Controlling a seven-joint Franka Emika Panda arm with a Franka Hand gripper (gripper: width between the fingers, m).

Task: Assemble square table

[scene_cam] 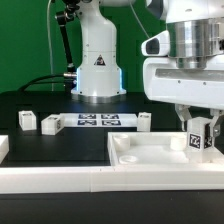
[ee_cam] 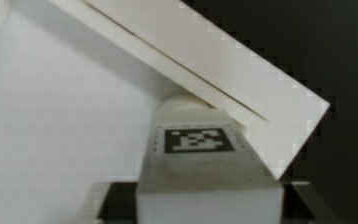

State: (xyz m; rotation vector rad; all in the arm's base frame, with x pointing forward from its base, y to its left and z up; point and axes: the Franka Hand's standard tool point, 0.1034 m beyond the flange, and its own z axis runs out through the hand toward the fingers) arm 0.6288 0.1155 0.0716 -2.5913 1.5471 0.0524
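Observation:
My gripper (scene_cam: 199,138) is shut on a short white leg (scene_cam: 198,134) with a black-and-white tag. It holds the leg upright over the near corner of the square slab (scene_cam: 150,158), at the exterior view's right. I cannot tell whether the leg touches the slab. In the wrist view the tagged leg (ee_cam: 197,150) sits between the dark fingers (ee_cam: 123,203) of the gripper (ee_cam: 202,208), with the slab's white face (ee_cam: 51,110) and raised rim (ee_cam: 202,65) behind it. Three more legs lie on the black table: two at the left (scene_cam: 27,121) (scene_cam: 50,124), one nearer the middle (scene_cam: 143,121).
The marker board (scene_cam: 97,121) lies flat in front of the robot base (scene_cam: 97,65). A long white border rail (scene_cam: 90,182) runs along the front. A white piece (scene_cam: 3,148) shows at the exterior view's left edge.

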